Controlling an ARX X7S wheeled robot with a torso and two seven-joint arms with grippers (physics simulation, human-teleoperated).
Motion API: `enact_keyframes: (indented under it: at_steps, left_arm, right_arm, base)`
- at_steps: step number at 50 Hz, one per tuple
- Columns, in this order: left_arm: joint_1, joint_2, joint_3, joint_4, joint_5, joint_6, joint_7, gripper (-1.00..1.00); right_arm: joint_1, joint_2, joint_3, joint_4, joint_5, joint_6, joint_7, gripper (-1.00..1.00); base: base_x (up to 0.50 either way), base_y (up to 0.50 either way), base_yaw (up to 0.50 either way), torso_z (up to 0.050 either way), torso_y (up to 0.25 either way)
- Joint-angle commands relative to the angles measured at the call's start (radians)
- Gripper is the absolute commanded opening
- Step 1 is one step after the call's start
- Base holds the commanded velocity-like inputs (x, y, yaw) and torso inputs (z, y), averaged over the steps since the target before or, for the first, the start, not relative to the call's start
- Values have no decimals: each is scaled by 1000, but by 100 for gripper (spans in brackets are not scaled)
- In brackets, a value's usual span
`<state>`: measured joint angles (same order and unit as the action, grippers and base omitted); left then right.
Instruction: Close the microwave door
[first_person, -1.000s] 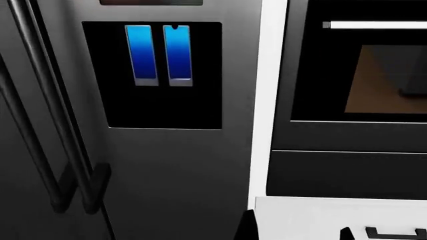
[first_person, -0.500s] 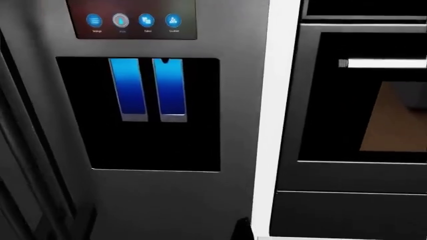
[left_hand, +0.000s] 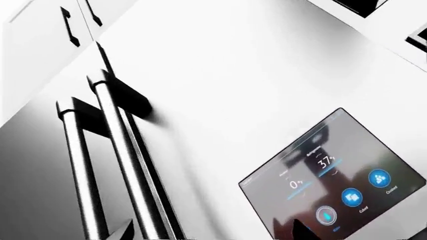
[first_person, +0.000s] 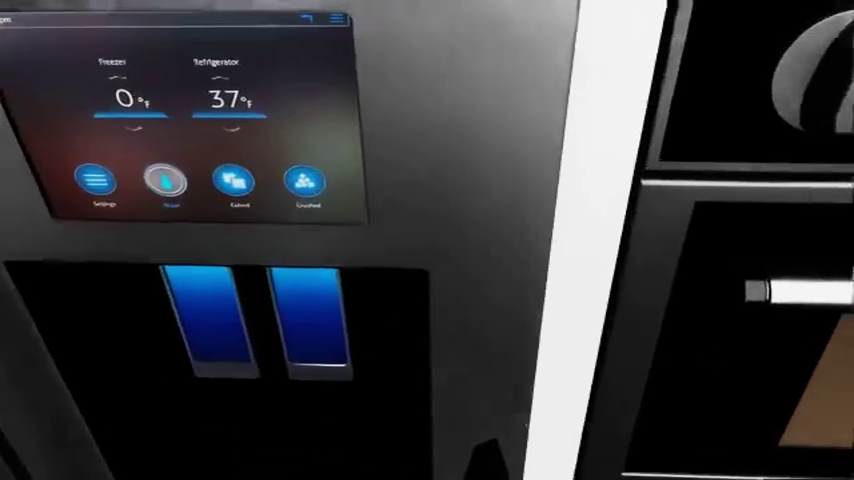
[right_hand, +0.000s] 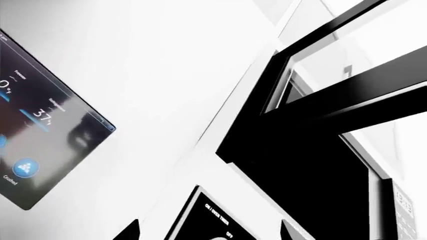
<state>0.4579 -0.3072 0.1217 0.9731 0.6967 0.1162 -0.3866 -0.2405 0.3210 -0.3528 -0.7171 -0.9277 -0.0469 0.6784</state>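
Note:
The oven's control panel is the black area at the upper right of the head view, above the oven door; a grey curved shape shows in it. In the right wrist view, looking up, the microwave door (right_hand: 333, 102) appears as a black-framed panel with a pale window, swung out from the black body (right_hand: 300, 165). My right gripper (right_hand: 210, 232) is open and empty below it, only its fingertips (right_hand: 130, 231) showing. My left gripper (left_hand: 213, 232) is open too, empty, facing the fridge front. A dark tip (first_person: 481, 460) pokes into the head view's bottom edge.
The grey fridge door (first_person: 454, 150) with its touchscreen (first_person: 187, 120) and blue-lit dispenser (first_person: 254, 320) fills the left. Fridge bar handles (left_hand: 127, 165) stand near the left gripper. A white trim strip (first_person: 601, 250) separates the fridge from the oven door (first_person: 721, 340) with its silver handle (first_person: 801, 291).
The head view has risen: the drawer and lower fridge dropped out of sight, the touchscreen and the oven's control panel came in.

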Motion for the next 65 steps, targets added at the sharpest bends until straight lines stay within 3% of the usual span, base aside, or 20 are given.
enact_keyframes:
  at_steps: [1,15,27,46,50,55,65]
  left_arm:
    - [0,3,2,-3,8,4,3,100]
    - [-7,2,4,-3,4,9,7,100]
    - [-16,8,10,2,8,0,24,100]
    - [-27,26,22,14,28,-3,53,100]
    - [-33,29,26,9,29,-3,57,100]
    - [-27,24,22,6,22,5,51,100]
    - [-27,23,26,3,22,12,54,100]
  right_arm:
    - [1,-7,0,-2,-11,12,3,100]
    - [-22,-6,-5,-79,-48,15,-9,100]
    - [35,-44,-46,-219,-87,76,-249,100]
    - [148,-117,-73,-317,-163,103,-443,100]
    - [166,-161,-76,-329,-182,52,-502,100]
    - [159,-305,38,-329,-135,-111,-614,100]
    - [189,-318,33,-329,-146,-108,-657,100]
  base:
    - [387,0,0,0,15]
    - [29,0,0,0,0]
    - [0,0,0,0,0]
    - [0,0,0,0,0]
    - [0,0,0,0,0]
    - [0,0,0,0,0]
    - [0,0,0,0,0]
